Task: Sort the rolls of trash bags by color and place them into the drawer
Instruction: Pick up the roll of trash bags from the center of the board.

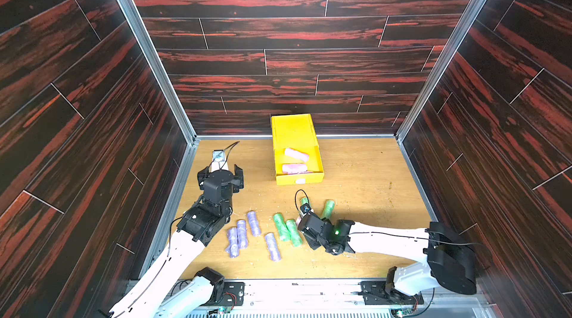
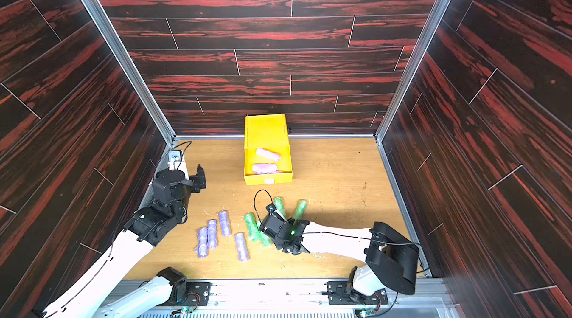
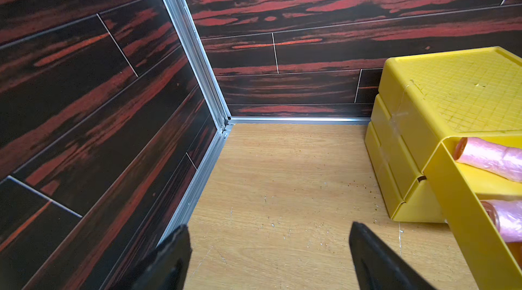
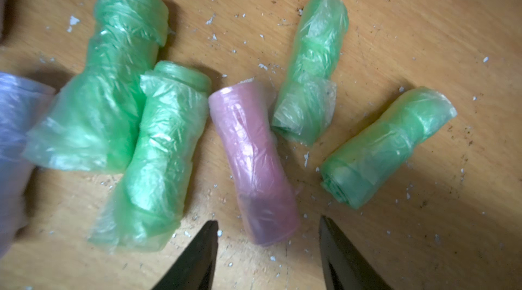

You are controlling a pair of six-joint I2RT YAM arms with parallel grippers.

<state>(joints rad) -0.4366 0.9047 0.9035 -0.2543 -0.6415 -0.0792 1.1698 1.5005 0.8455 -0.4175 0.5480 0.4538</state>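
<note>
Right wrist view, right fingers (image 4: 195, 257) parted around pink roll (image 4: 254, 161), lilac roll (image 4: 11, 122) cropped, left fingers (image 3: 169, 260) splayed

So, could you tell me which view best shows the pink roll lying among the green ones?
The right wrist view: the pink roll lies whole and close, between green rolls, at the open right gripper. In both top views the right arm covers most of it; the left wrist view misses it.

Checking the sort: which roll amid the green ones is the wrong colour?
The pink roll, just ahead of the right pincer; green rolls flank it, two each side.
</note>
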